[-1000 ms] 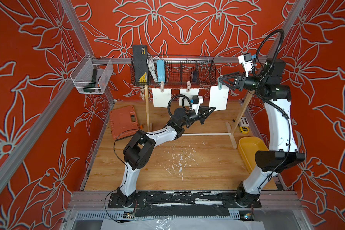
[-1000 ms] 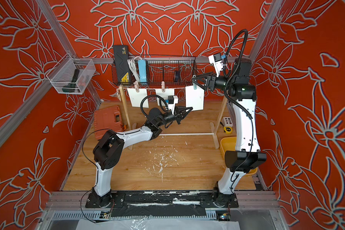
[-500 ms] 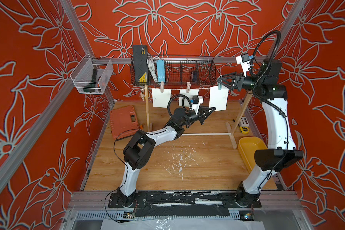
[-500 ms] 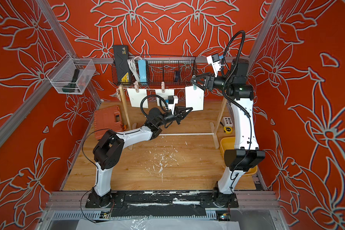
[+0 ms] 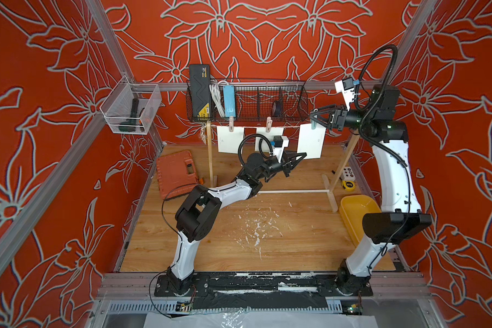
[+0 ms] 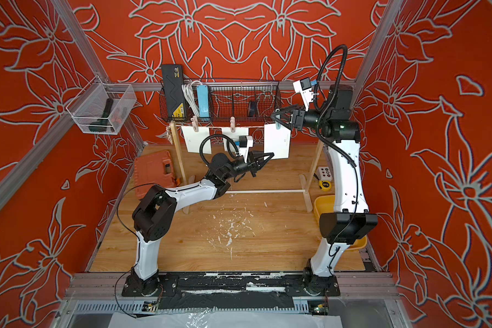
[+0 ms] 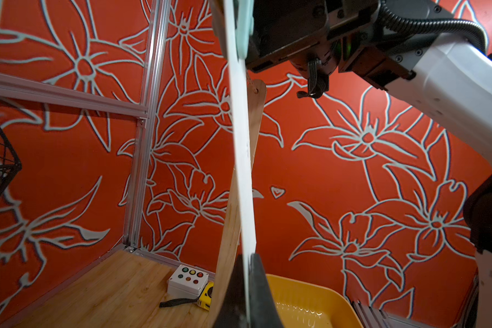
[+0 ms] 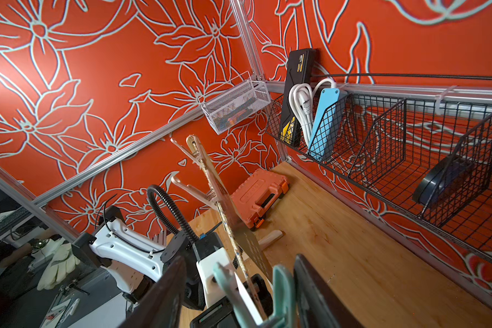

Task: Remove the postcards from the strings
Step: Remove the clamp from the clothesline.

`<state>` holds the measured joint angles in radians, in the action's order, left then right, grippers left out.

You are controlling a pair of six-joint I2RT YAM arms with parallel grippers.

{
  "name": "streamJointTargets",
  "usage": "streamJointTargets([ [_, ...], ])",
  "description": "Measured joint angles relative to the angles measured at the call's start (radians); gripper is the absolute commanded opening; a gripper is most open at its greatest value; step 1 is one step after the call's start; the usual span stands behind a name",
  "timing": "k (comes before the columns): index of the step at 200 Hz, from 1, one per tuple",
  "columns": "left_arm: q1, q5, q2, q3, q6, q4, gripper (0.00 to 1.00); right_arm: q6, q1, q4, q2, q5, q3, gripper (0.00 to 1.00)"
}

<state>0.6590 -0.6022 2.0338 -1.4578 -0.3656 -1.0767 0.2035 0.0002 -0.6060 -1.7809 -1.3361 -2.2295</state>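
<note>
Near the wooden tabletop's (image 5: 296, 241) far edge, three postcards (image 5: 230, 139) are pegged to twine (image 5: 250, 127). The card (image 5: 310, 140) nearest the right edge is clamped at its bottom by the left end effector (image 5: 304, 154); its teal clothespeg (image 5: 313, 124) is straddled by the right end effector's (image 5: 312, 116) parted jaws.

Orange toolcase (image 5: 176, 173), yellow tray (image 5: 352, 210), wire basket (image 5: 290, 106).

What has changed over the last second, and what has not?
The right gripper edged toward the teal peg and narrowed its jaws around it, not yet pinching. The left gripper stays shut on the lower corner of the rightmost postcard; all three postcards still hang.
</note>
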Motion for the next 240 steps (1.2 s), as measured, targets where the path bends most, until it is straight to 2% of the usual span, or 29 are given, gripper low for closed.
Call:
streamJointTargets([
  [52, -0.005, -0.003, 0.000, 0.000, -0.003, 0.000, 0.00, -0.019, 0.000, -0.016, -0.004, 0.005, 0.000, 0.44],
  [92, -0.006, -0.003, 0.000, 0.000, -0.006, -0.001, 0.00, -0.026, 0.000, -0.019, -0.011, 0.015, 0.000, 0.42],
  [170, -0.006, -0.006, 0.000, 0.000, -0.018, -0.006, 0.00, -0.029, 0.000, -0.019, -0.011, 0.051, 0.000, 0.28],
  [240, -0.006, -0.006, 0.000, 0.000, -0.018, -0.006, 0.00, -0.029, 0.000, -0.016, -0.011, 0.066, 0.000, 0.25],
])
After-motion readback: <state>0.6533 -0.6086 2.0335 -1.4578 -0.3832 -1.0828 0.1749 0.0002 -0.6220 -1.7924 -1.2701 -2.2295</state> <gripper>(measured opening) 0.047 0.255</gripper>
